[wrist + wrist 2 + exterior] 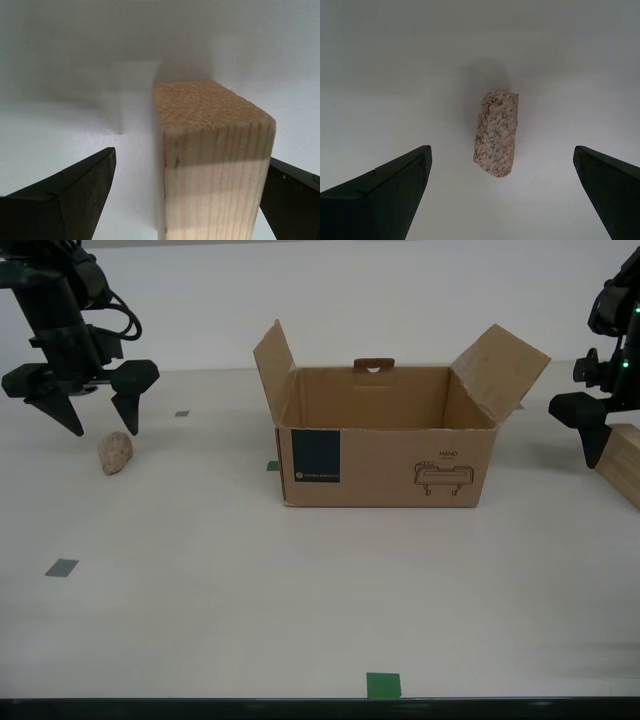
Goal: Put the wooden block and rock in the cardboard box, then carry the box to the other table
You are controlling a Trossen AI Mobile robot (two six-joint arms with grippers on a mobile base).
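Observation:
The cardboard box [385, 455] stands open in the middle of the table, flaps up, and the inside that shows is bare. The rock [115, 452] lies at the exterior view's left. My second gripper [105, 422] hangs open just above and behind it; in its wrist view the rock [496, 132] lies between the spread fingers [395, 185], untouched. The wooden block [622, 465] sits at the exterior view's right edge, partly cut off. My first gripper [612, 458] is open around the wooden block [212, 150], one finger [75, 190] clearly apart from it. The other table is out of view.
The off-white tabletop [300, 590] carries small tape marks: grey squares [61, 567] and a green square [383, 685] by the front edge [320, 702]. A pale wall runs behind the table.

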